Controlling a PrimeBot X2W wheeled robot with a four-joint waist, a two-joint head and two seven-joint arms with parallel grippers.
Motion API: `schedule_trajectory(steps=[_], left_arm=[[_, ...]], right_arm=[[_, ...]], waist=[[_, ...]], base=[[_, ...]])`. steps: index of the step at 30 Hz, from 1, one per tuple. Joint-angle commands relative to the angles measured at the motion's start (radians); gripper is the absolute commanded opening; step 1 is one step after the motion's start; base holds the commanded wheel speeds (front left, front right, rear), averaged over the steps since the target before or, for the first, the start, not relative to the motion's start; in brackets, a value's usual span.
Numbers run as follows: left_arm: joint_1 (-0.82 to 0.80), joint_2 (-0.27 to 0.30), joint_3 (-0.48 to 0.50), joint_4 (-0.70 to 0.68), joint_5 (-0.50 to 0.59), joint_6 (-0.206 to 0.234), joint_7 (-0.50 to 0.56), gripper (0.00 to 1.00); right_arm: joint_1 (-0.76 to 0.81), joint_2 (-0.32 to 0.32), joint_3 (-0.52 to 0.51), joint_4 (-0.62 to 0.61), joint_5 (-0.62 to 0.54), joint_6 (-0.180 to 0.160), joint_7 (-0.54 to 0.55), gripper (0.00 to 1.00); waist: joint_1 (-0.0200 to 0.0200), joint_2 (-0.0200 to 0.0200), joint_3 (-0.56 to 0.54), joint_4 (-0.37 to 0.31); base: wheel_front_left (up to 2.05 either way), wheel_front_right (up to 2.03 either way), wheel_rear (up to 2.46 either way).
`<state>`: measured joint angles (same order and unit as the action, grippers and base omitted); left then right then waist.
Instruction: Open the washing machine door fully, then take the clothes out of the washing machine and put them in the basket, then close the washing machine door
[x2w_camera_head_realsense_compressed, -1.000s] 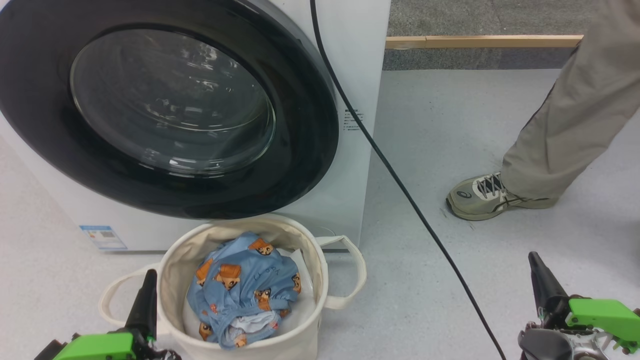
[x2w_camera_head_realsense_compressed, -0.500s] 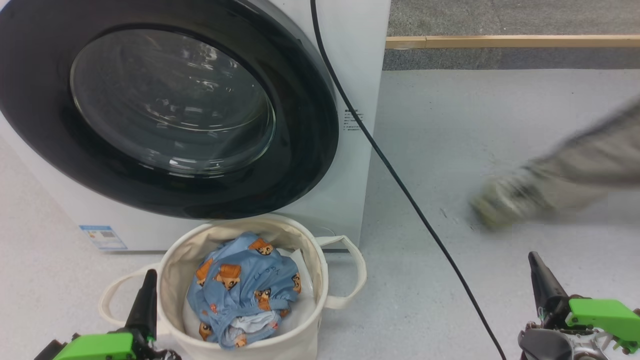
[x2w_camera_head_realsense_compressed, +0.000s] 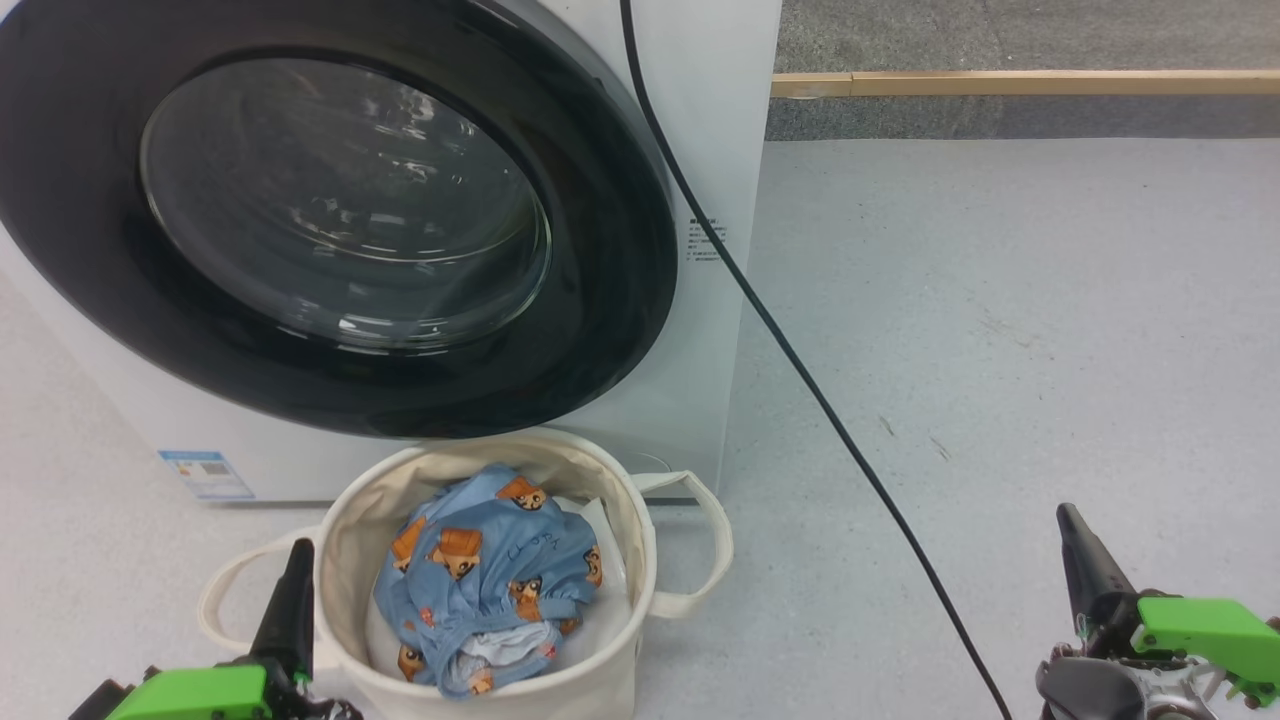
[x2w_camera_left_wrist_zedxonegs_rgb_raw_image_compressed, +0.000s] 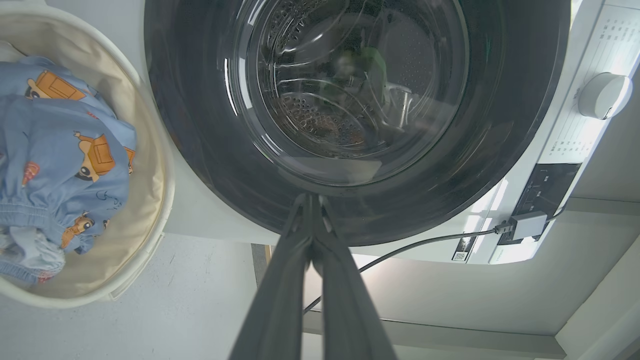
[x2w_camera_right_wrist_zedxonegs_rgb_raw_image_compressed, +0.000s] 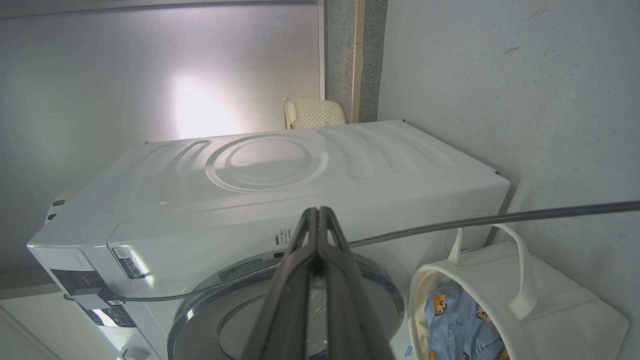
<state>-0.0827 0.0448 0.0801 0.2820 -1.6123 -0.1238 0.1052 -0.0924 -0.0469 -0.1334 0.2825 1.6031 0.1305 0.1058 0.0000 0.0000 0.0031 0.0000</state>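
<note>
Left gripper (x2w_camera_head_realsense_compressed: 298, 556): you are seeing its dark fingers pressed together with nothing between them, sitting at the lower left of the head view, just beside the basket's left wall.
Washing machine door (x2w_camera_head_realsense_compressed: 330, 215): it is filling the upper left and looks to be lying flush against the white washing machine (x2w_camera_head_realsense_compressed: 715, 150). You are dealing with a rigid, probably heavy part here. Its glossy black rim is likely slippery, so a flat push would suit it better than a pinch.
Clothes (x2w_camera_head_realsense_compressed: 490, 570): the blue bear-print garment is lying crumpled inside the basket at lower centre. It is soft, light and limp, and it would sag from any grip. The raised fold at the top of the heap is offering the easiest pinch.
Basket (x2w_camera_head_realsense_compressed: 645, 550): the cream canvas tub is standing on the floor just below the door. Its walls are likely yielding under pressure, and the looped strap (x2w_camera_head_realsense_compressed: 715, 540) is the natural hold.
Black cable (x2w_camera_head_realsense_compressed: 800, 370): it is running diagonally across the floor, right of the basket.
Right gripper (x2w_camera_head_realsense_compressed: 1072, 530): it is closed and empty, resting at the lower right, well apart from everything.
</note>
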Motion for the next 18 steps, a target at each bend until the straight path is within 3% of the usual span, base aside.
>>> schedule_trajectory(steps=[1,18], left_arm=[[-0.025,0.005,0.033,-0.037,0.003,-0.007,0.008,0.00],[-0.025,0.005,0.033,-0.037,0.003,-0.007,0.008,0.00]], right_arm=[[-0.016,-0.003,0.020,-0.038,0.006,0.000,0.007,0.00],[-0.016,-0.003,0.020,-0.038,0.006,0.000,0.007,0.00]], waist=[[0.0000,0.0000,0.000,0.000],[0.0000,0.0000,0.000,0.000]], base=[[0.00,0.00,0.00],[0.00,0.00,0.00]])
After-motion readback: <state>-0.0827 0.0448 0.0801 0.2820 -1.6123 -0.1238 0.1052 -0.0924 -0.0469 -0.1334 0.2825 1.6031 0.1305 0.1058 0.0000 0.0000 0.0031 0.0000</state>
